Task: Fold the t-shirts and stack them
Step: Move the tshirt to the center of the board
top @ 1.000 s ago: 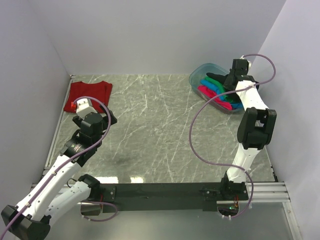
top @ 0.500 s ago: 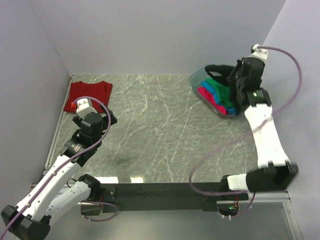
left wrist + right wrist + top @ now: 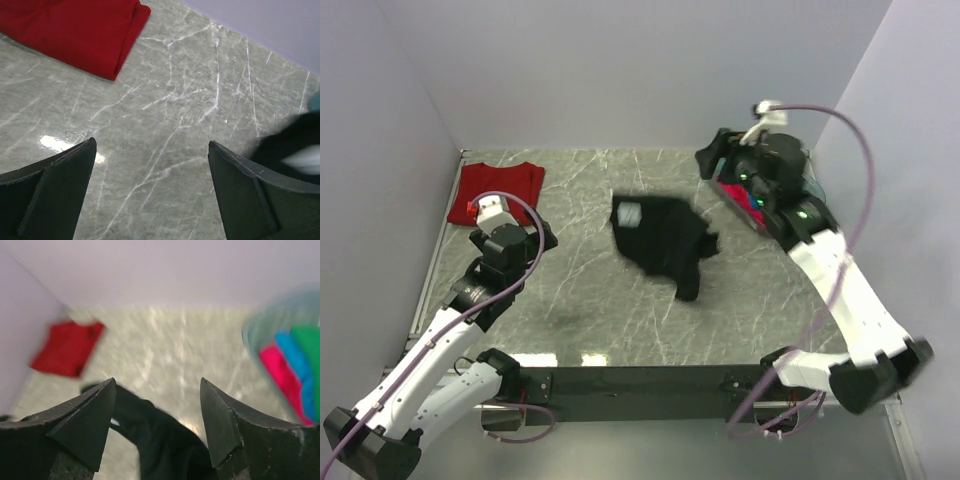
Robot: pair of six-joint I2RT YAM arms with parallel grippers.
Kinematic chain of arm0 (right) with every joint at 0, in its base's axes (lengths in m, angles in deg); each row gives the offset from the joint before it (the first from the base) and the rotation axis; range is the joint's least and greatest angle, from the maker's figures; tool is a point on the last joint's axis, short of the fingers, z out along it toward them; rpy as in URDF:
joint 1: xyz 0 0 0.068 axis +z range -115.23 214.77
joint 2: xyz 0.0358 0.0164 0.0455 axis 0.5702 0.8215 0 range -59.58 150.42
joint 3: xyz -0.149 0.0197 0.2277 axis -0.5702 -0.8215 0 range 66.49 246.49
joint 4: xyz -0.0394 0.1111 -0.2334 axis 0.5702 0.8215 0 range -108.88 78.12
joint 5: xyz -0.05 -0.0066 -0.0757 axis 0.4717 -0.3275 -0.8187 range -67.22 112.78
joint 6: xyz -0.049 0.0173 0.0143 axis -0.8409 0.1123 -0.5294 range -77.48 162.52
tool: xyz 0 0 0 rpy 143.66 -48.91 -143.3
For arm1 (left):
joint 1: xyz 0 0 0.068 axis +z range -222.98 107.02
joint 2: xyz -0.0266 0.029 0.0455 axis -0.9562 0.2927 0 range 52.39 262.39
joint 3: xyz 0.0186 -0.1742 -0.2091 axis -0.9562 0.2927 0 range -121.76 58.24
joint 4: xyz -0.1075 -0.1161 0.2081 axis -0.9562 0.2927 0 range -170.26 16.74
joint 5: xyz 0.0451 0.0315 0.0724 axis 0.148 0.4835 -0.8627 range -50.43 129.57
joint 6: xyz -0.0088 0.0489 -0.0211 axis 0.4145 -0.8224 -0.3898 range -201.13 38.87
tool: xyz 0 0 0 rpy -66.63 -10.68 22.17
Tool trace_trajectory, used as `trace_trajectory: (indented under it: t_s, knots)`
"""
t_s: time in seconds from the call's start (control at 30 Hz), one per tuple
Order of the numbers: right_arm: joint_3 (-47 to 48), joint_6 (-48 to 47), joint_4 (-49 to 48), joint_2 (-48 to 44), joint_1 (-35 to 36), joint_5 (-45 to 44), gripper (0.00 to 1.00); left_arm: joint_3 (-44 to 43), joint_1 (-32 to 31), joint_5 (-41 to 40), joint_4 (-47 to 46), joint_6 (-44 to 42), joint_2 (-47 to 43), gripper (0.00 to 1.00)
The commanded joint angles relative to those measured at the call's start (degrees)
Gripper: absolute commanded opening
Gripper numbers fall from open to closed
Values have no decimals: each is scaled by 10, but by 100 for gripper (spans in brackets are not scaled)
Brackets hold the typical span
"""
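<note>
Over the grey marbled tabletop (image 3: 590,290), one crumpled black cloth t-shirt (image 3: 660,240) sits near your right gripper (image 3: 156,385) but apart from it — jaws spread. One folded dark red cloth t-shirt (image 3: 498,188) lies beyond your left gripper (image 3: 151,144), also spread.

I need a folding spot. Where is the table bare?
Bare: marble between the folded dark red t-shirt and the crumpled black t-shirt, and the near strip between it and the black base rail. Crowded: far right corner, around the translucent blue plastic tub.
</note>
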Motion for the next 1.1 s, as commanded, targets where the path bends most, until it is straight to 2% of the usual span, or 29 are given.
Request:
trace_trajectory:
  t_s: [0.0,0.07,0.17,0.3,0.37,0.53,0.6,0.7,0.8,1.07]
  knots:
    - [-45,36,60,63,1,-30,75,-3,-3,27,-26,-10,19,99]
    - [-79,47,48,65,1,-12,75,4,-7,38,-36,-11,31,98]
    - [-180,65,5,58,10,18,75,11,-24,43,-33,-2,63,95]
    - [-248,89,-30,73,15,1,75,34,-82,63,-62,28,106,92]
    - [-250,91,-35,86,9,-13,75,46,-110,92,-87,40,127,91]
    - [-219,90,-31,149,-9,-12,75,23,-240,104,-143,83,225,90]
    - [-214,92,-39,170,-31,-9,75,8,-294,107,-154,99,275,91]
    - [-218,96,-62,192,-80,18,75,-15,-342,139,-176,119,340,92]
    - [-213,95,-74,216,-116,54,75,-32,-361,170,-210,132,395,93]
    - [-192,93,-88,249,-186,55,75,-100,-376,226,-245,135,496,95]
